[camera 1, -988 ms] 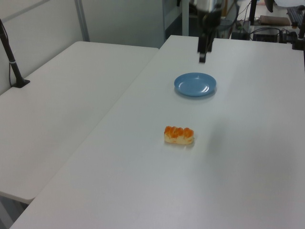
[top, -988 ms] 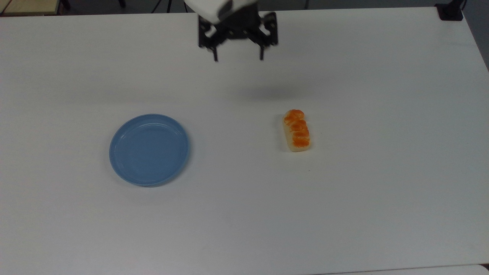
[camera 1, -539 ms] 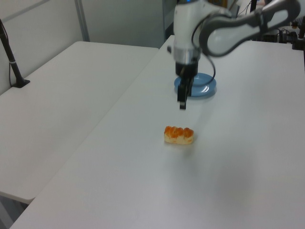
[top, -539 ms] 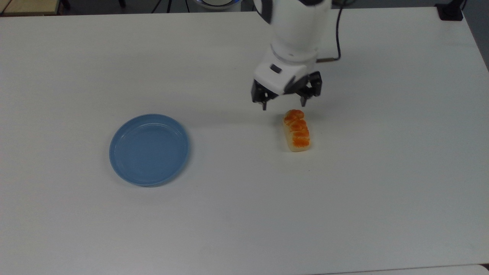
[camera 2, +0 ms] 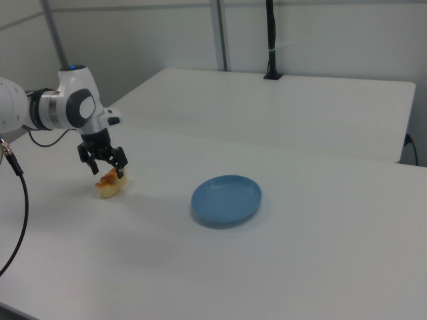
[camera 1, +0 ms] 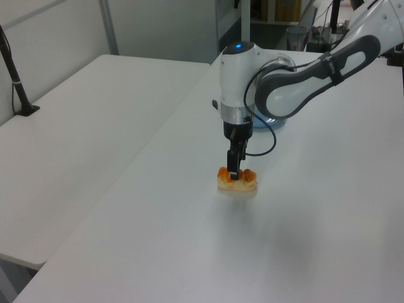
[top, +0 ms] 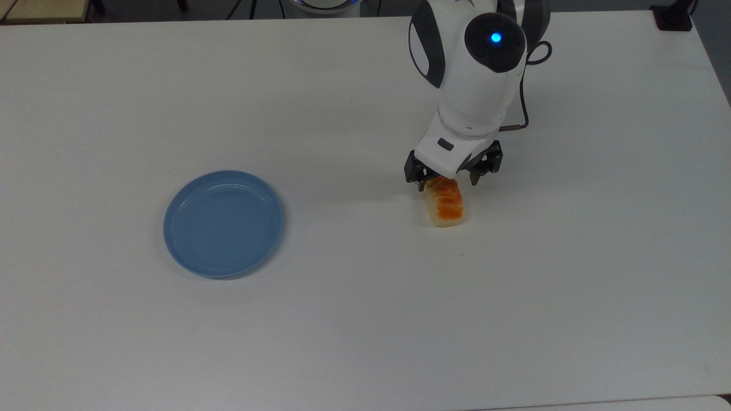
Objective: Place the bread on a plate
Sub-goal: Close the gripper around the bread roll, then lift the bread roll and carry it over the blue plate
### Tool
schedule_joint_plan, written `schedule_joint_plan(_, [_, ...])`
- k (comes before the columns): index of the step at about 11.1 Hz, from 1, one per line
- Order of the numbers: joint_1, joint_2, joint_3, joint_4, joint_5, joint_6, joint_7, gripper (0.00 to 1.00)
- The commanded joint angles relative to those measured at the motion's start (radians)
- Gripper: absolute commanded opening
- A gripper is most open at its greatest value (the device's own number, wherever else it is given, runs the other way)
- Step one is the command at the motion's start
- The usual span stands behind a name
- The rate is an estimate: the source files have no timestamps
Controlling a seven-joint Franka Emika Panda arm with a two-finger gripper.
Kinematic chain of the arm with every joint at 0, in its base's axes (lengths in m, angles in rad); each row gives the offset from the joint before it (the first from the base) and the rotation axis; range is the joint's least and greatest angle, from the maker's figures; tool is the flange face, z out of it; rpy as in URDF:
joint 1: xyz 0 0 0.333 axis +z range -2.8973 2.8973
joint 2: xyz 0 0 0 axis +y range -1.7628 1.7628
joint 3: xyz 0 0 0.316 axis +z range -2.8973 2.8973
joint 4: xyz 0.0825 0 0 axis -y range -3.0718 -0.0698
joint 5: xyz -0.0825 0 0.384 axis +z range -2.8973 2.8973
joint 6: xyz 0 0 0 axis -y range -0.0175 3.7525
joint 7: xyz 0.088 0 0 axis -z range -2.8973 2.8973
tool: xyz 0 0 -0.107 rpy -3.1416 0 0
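Bread (top: pixel 445 205) lies on the table at 3 o'clock of the plate (top: pixel 223 224), well apart. Your gripper (top: pixel 446 184) straddles its far end, jaws apart. Grasp, lift, transfer all remain.

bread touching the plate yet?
Apart. In the top view the bread lies on the bare table, well to the top view's right of the plate, with the open gripper at its far end.
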Motion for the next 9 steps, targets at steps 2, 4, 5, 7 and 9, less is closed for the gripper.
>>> schedule_joint_plan(2, [0.012,0.06,-0.01,0.004,-0.002,0.051,0.012,0.89])
schedule_joint_plan(4, [0.016,0.066,-0.01,0.003,-0.002,0.071,0.032,0.49])
schedule_joint_plan(5, [0.007,0.058,-0.01,0.006,0.0,0.066,0.023,0.33])
schedule_joint_plan(7, [-0.028,0.013,-0.022,0.007,-0.003,0.056,0.003,0.33])
schedule_joint_plan(9, [-0.138,-0.026,-0.024,0.022,-0.005,0.002,-0.147,0.34])
